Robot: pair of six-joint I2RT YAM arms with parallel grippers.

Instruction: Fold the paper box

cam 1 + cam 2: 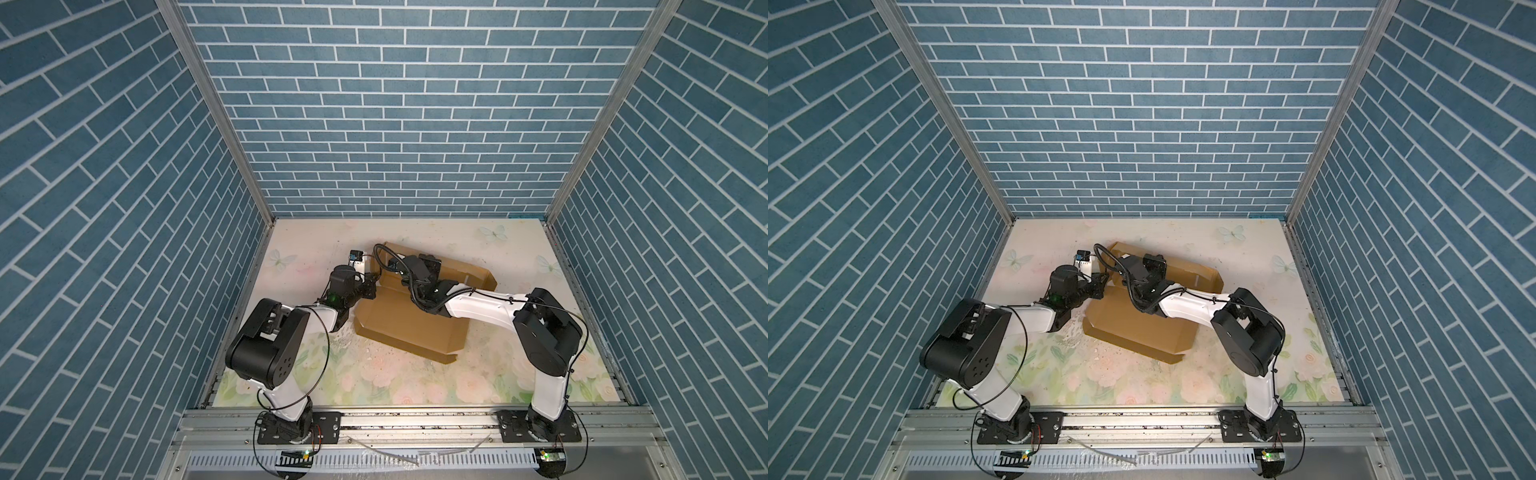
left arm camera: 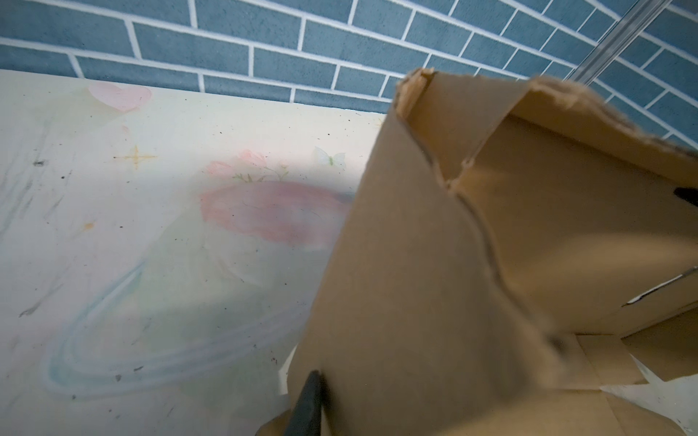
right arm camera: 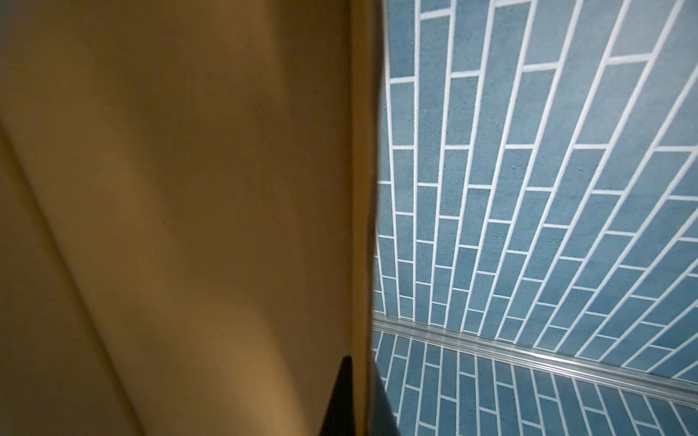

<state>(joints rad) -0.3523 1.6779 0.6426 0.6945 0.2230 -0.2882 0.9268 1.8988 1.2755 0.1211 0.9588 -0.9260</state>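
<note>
**Top views.** The box (image 1: 409,322) (image 1: 1133,326) lies on the table (image 1: 498,376) (image 1: 1225,374), about mid-width and toward the far half. It is part-folded: the base panel is flat, the far panel is raised, and a low wall shows along the near edge. The left claw (image 1: 371,287) (image 1: 1099,286) is at the box's left edge, at the corner where the base meets the raised panel. Its opening cannot be read here. The right arm reaches across the box from the right. The right claw (image 1: 394,266) (image 1: 1121,270) is at the left end of the raised far panel, and the wrist hides its tips.

**Left wrist view.** A flap of the box (image 2: 415,283) stands upright, close to the lens, with a ragged edge. One dark finger (image 2: 306,404) sits just beside the flap's outer face. The other is hidden behind the cardboard. Whether the left claw grips the flap or stands off it cannot be told. The table (image 2: 151,188) shows beyond.

**Right wrist view.** The right claw (image 3: 360,409) is closed on the box (image 3: 170,188). Two dark fingers (image 3: 340,400) pinch a thin panel edge, one on each face, and broad cardboard fills the left half of the view. A blue brick wall (image 3: 528,188) and a metal rail (image 3: 528,358) fill the rest.
</note>
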